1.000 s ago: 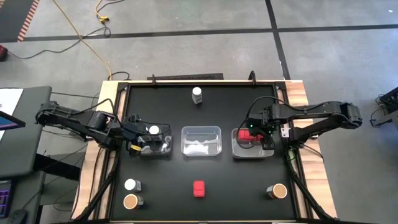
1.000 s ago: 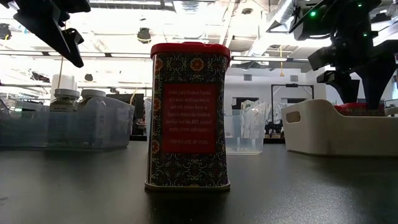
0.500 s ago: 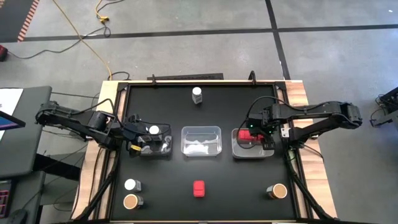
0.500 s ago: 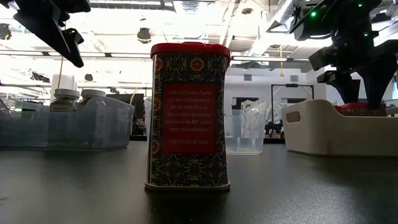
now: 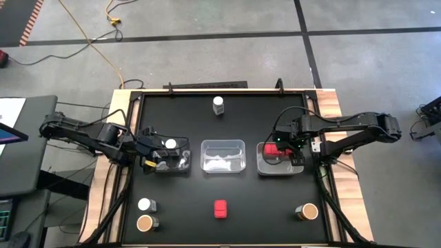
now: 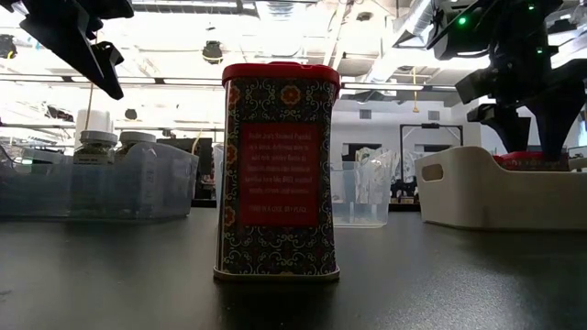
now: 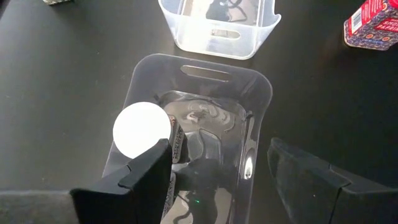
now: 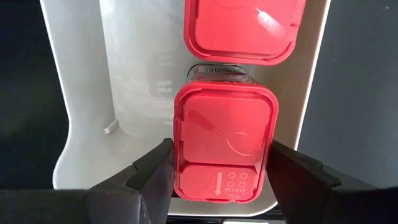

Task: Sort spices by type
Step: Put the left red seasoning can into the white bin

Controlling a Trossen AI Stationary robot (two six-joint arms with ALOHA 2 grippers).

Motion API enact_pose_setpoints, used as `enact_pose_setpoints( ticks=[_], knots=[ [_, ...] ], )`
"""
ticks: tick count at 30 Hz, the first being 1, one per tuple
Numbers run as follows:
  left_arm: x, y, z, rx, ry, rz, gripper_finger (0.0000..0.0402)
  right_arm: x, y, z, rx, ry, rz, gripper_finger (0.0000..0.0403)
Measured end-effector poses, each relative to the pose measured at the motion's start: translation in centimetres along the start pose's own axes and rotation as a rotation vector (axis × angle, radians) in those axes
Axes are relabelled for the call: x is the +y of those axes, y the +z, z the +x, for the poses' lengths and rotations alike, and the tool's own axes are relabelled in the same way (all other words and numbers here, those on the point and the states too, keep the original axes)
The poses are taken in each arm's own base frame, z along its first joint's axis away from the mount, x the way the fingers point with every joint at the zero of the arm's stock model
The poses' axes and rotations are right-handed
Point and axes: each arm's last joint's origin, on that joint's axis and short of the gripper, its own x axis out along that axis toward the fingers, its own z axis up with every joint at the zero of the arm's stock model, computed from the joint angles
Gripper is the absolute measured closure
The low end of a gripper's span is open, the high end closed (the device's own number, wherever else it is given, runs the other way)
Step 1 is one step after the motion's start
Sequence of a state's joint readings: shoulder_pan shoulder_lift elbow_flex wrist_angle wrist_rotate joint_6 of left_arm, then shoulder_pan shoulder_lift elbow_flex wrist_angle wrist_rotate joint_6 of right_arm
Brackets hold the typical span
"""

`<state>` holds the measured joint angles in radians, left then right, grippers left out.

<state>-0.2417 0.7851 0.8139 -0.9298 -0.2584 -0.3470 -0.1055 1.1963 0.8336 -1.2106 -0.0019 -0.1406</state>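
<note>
Looking down: black tabletop (image 5: 255,196) on a wood-edged frame, grey concrete floor (image 5: 207,55) with dark seams and a yellow cable (image 5: 96,41). Three trays in a row. Left tray (image 5: 172,156) holds white-cap jars (image 7: 142,128); left gripper (image 7: 217,171) hangs above it, fingers apart, grasping nothing. Middle tray (image 5: 222,156) has no spices in it. Right tray (image 8: 81,93) holds two red packets; right gripper (image 8: 217,168) clamped on the nearer packet (image 8: 225,140). Loose on the tabletop: white-cap jar (image 5: 218,105) at the far edge, red packet (image 5: 220,208) front centre, white-cap and tan-top jars (image 5: 145,222) front left, tan-top jar (image 5: 307,211) front right. Bright lab room beyond.
</note>
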Motion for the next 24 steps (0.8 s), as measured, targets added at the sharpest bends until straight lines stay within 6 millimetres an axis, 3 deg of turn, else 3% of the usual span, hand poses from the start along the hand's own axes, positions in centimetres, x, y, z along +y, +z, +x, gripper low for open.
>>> enact_pose_setpoints(
  ticks=[16,24],
  knots=[
    [0.0,0.0,0.0,0.0,0.0,0.0,0.015,-0.02,0.04,0.0,-0.004,-0.004,-0.002,0.0144],
    [0.0,0.0,0.0,0.0,0.0,0.0,0.015,-0.02,0.03,0.0,-0.003,-0.004,-0.001,0.0101]
  ],
)
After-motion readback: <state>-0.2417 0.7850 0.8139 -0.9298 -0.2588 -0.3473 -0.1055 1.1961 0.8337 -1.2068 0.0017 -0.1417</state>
